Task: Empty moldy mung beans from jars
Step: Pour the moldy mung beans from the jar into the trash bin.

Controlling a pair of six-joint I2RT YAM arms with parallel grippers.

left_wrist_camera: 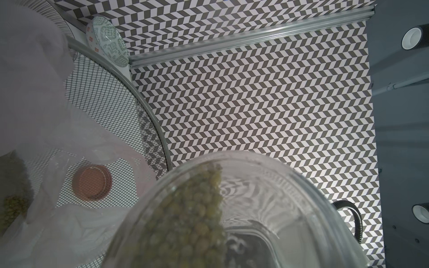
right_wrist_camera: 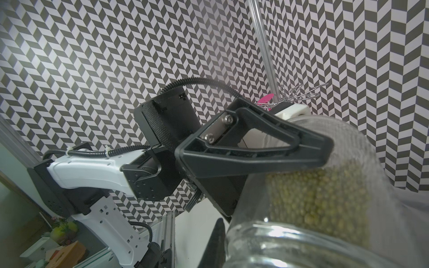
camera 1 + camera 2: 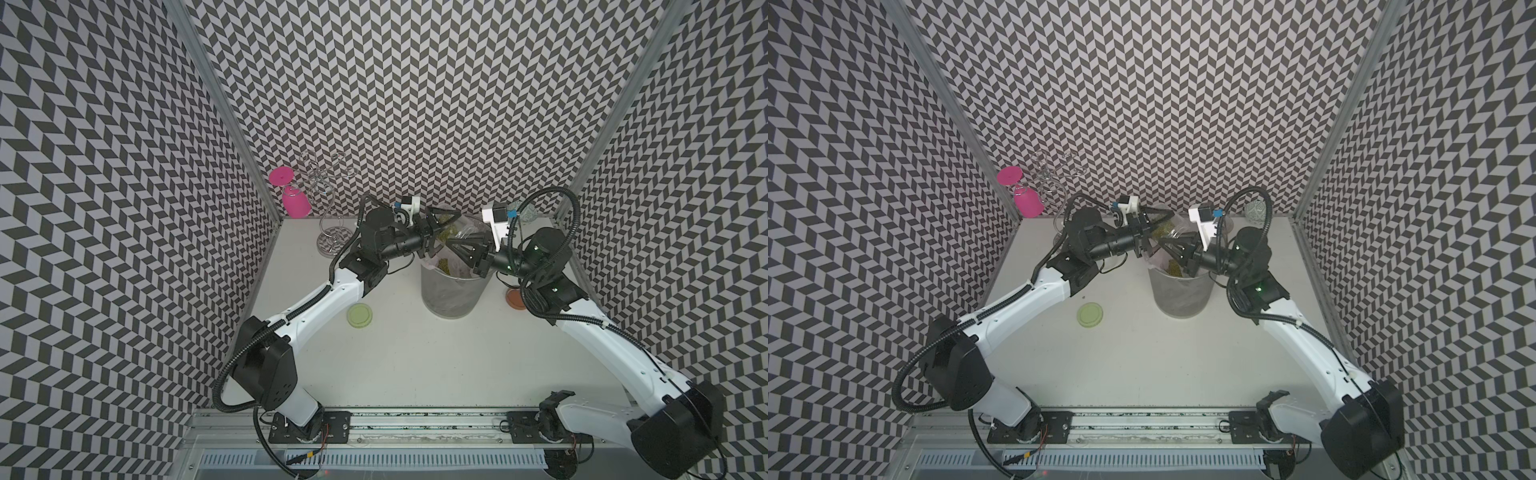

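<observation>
A clear glass jar [image 3: 456, 226] lies tipped over the grey mesh bin [image 3: 453, 291], with my left gripper [image 3: 444, 232] shut on its body. One left finger [image 2: 255, 153] presses the jar's [image 2: 301, 232] side. Mung beans [image 1: 192, 220] fill part of the jar [image 1: 278, 197] and slope toward its threaded mouth. More mung beans [image 3: 444, 264] lie inside the bin's plastic liner. My right gripper [image 3: 459, 245] is at the jar's mouth. It is nearly shut, with one finger beside the neck. In a top view the jar [image 3: 1163, 228] sits between both grippers.
A pale green lid [image 3: 359, 316] lies on the table left of the bin. An orange-brown lid [image 3: 515, 297] lies to the bin's right, under the right arm. A pink goblet [image 3: 291, 195] hangs on a wire rack [image 3: 328, 187] at the back left. A patterned dish [image 1: 108, 44] leans at the back right.
</observation>
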